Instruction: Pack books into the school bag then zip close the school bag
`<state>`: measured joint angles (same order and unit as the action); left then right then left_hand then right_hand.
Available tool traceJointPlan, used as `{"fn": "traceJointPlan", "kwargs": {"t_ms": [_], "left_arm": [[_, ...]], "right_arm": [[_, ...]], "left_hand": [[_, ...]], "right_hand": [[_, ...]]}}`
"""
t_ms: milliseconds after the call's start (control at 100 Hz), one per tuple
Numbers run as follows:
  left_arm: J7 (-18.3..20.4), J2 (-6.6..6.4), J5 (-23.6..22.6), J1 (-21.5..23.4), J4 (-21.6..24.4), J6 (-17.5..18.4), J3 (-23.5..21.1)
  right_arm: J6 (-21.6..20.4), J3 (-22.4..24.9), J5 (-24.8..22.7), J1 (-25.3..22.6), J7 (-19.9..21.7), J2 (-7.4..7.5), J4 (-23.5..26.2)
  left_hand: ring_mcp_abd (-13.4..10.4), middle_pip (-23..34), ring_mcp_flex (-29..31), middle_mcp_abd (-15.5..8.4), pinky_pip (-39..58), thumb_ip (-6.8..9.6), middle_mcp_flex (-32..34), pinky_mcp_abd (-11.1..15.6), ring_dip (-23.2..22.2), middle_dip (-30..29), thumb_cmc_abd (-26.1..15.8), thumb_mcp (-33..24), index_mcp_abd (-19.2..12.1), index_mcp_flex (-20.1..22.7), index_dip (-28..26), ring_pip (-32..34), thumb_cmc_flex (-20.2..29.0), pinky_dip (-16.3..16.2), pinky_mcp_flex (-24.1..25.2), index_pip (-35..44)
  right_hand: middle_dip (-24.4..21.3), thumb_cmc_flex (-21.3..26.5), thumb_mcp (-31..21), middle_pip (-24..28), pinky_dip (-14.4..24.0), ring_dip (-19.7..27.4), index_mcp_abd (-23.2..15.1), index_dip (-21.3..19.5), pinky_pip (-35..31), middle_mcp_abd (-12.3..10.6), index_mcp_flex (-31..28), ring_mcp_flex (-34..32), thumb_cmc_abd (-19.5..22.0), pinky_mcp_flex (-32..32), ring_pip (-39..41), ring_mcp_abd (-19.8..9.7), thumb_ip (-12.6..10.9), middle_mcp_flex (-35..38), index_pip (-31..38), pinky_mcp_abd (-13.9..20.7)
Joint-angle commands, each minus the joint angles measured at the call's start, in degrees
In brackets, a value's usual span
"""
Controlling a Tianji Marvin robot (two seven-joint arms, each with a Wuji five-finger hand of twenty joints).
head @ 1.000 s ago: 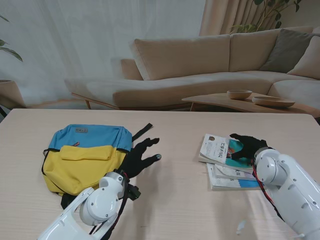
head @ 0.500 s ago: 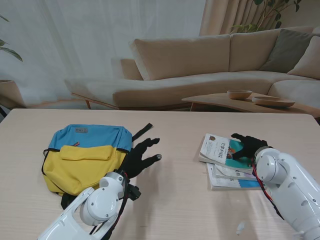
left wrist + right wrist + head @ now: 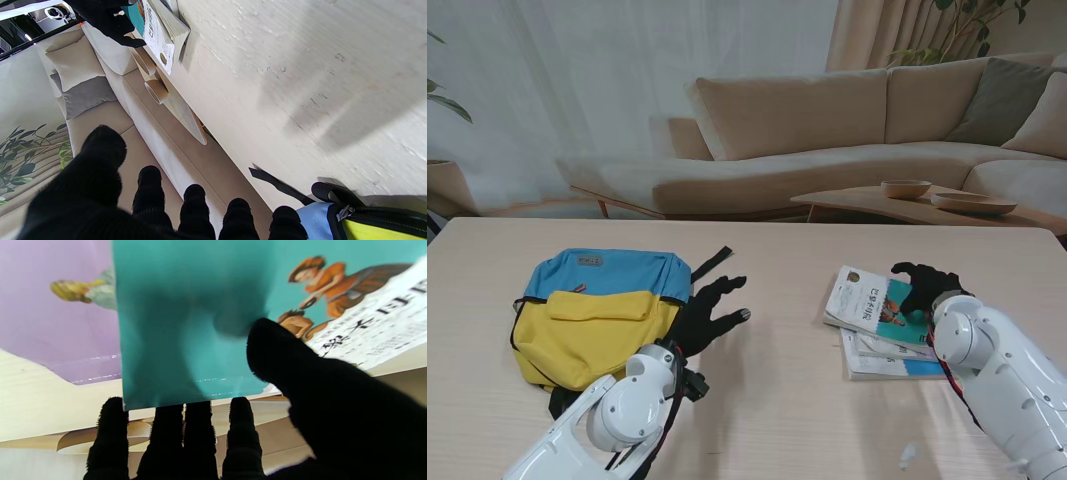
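The top book — teal-covered, tilted up off the stack of books on the table's right side — has the right hand closing on it, thumb on the cover, fingers at its far edge. The school bag lies flat on the left; the left hand hovers just beside it, fingers spread, holding nothing.

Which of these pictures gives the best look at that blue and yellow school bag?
The stand's view: the whole school bag lies flat on the table, by the left hand. The left wrist view catches only one corner and strap; the right wrist view shows none of it.
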<state>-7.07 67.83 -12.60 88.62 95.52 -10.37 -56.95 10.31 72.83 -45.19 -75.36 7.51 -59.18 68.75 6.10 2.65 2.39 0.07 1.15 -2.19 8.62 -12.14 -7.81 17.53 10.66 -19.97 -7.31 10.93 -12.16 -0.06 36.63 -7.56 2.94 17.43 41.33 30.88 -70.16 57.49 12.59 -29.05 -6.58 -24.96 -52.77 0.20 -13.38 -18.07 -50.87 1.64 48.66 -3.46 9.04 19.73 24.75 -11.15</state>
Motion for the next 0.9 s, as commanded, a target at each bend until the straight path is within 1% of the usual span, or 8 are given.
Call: {"fn": "traceJointPlan", "kwargs": {"t_ms": [0,80,200,290,450,620,760,890], "left_arm": [[0.83,0.30,-0.16,0.52,0.77,-0.06,-0.03],[0.87,0.22,-0.68,0.59,0.82,-0.08,-0.05],[0.85,0.18,-0.92,0.66,0.85,0.02,-0.13],[0.82,0.16,-1.08,0.76,0.93,0.04,-0.16],[0.71,0.17,-1.20,0.82,1.00,0.03,-0.20],[0.67,0.15,-1.31,0.92,1.09,0.12,-0.30],[0.63,0.12,-1.48,1.10,1.27,0.11,-0.33],[0.47,0.11,-1.58,1.35,1.49,0.30,-0.55]], "right_arm": [[-0.71,-0.75,-0.20,-1.05,1.32,-0.93,-1.11],[-1.31,-0.74,-0.03,-1.18,0.28,-1.09,-1.17],[-2.05,-0.96,-0.10,-1.07,-1.51,-1.34,-1.67],[-2.24,-0.94,0.17,-1.16,-3.05,-1.61,-1.85],[-2.36,-0.45,0.81,-1.56,-4.03,-1.89,-1.37],[-2.91,0.45,0.61,-2.49,-6.52,-2.29,-0.34],[-2.60,1.81,0.51,-4.03,-7.60,-2.56,2.01],[-2.40,3.54,1.58,-5.78,-7.90,-2.89,4.87]], "left_hand": [[-2.62,-0.43,-1.14,-1.21,-1.77,0.70,-1.67,1.72,0.76,0.85,0.89,-1.50,-0.58,-2.18,-0.10,-1.04,0.36,0.45,0.33,-0.28],[-2.56,-0.43,-1.09,-1.17,-1.83,0.67,-1.69,1.73,1.16,1.15,1.19,-1.55,-0.58,-2.13,0.04,-1.06,0.41,0.62,0.30,-0.66],[-2.73,-0.70,-1.16,-1.26,-1.87,0.63,-1.88,1.91,1.65,1.38,1.29,-1.65,-0.61,-2.08,0.16,-1.16,0.42,0.82,0.28,-1.08],[-2.76,-0.85,-1.14,-1.21,-1.89,0.61,-1.87,1.98,1.97,1.49,1.42,-1.70,-0.64,-2.05,0.17,-1.18,0.44,0.96,0.26,-1.28],[-2.80,-1.05,-1.13,-1.20,-1.91,0.58,-1.82,2.00,2.42,1.54,1.39,-1.81,-0.56,-1.98,0.10,-1.14,0.42,1.23,0.24,-1.51],[-2.97,-1.08,-1.13,-1.27,-1.89,0.57,-1.83,2.09,2.60,1.60,1.38,-1.93,-0.65,-1.97,-0.04,-1.09,0.39,1.42,0.23,-1.53],[-2.85,-1.08,-1.12,-1.17,-1.87,0.56,-1.82,2.02,2.66,1.64,1.44,-1.97,-0.60,-1.92,-0.14,-1.05,0.41,1.52,0.22,-1.46],[-2.79,-1.07,-1.13,-1.19,-1.85,0.56,-1.82,2.06,2.69,1.68,1.43,-2.03,-0.58,-1.92,-0.23,-1.04,0.38,1.58,0.21,-1.41]], "right_hand": [[8.08,9.53,-3.90,13.87,1.00,-2.93,0.00,1.76,-2.01,-8.98,-0.99,-2.15,-1.77,0.42,5.50,-1.26,2.12,7.93,3.07,-1.44],[12.28,11.41,-4.18,15.75,1.77,-5.63,-0.38,3.09,-3.34,-10.20,-2.42,-4.61,-3.27,1.38,11.07,-1.68,4.68,11.37,5.39,-2.12],[16.82,14.48,-5.15,18.77,3.41,-6.02,-0.31,4.87,-5.88,-11.16,-6.58,-10.73,-4.24,3.55,16.52,-0.32,5.97,18.54,8.81,-3.73],[16.66,16.38,-5.93,21.16,4.76,-3.99,0.14,6.22,-7.86,-10.89,-11.61,-15.52,-3.35,6.35,21.49,3.01,5.43,25.04,11.44,-5.47],[14.11,16.37,-5.95,22.13,5.47,-1.87,1.33,6.74,-8.81,-9.52,-18.82,-19.53,-3.59,8.41,24.67,4.83,5.70,28.18,14.16,-7.44],[12.08,13.75,-5.15,22.20,5.93,-0.44,-7.10,0.73,-9.34,-9.51,-37.19,-22.47,-2.29,9.84,24.25,5.62,6.08,28.82,26.14,-8.98],[12.95,11.06,-5.79,22.50,6.23,-0.63,-14.33,-5.09,-9.79,-10.29,-44.28,-23.27,-1.52,10.60,23.87,5.46,5.95,29.34,34.28,-9.49],[17.60,8.88,-6.95,23.01,6.72,-1.99,-14.02,-10.90,-10.37,-8.98,-45.25,-21.35,-0.45,9.76,24.78,5.31,3.20,28.85,34.14,-9.11]]}}
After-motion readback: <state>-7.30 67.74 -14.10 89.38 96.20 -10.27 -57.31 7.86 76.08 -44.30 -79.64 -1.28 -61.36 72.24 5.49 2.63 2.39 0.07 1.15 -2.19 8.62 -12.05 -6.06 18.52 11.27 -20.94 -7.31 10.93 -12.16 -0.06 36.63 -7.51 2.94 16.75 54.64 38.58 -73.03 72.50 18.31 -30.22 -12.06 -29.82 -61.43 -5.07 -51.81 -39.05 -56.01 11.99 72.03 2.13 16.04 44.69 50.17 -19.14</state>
